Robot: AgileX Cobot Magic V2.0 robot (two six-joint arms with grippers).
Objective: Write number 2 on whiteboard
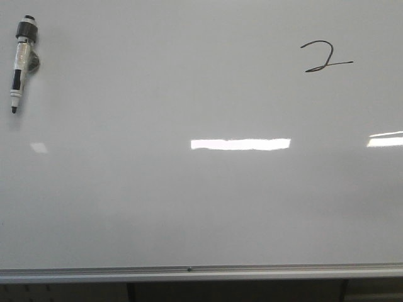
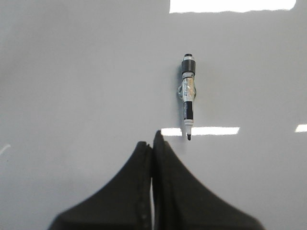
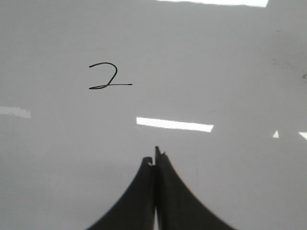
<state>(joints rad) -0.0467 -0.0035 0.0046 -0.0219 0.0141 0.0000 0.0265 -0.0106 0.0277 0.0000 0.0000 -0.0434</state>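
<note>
The whiteboard (image 1: 189, 207) fills the front view, with its silver frame strip along the near edge. A thin dark number 2 (image 1: 325, 56) is drawn at the far right; it also shows in the right wrist view (image 3: 108, 77). A black-and-white marker (image 1: 22, 63) lies at the far left, tip toward the near edge; it also shows in the left wrist view (image 2: 188, 96). My left gripper (image 2: 152, 140) is shut and empty, just short of the marker's tip. My right gripper (image 3: 154, 157) is shut and empty, apart from the 2. Neither gripper shows in the front view.
Bright rectangular light reflections (image 1: 240, 144) lie across the board's middle and right side (image 1: 385, 139). The silver frame strip (image 1: 189, 273) marks the board's near edge, with dark space below it.
</note>
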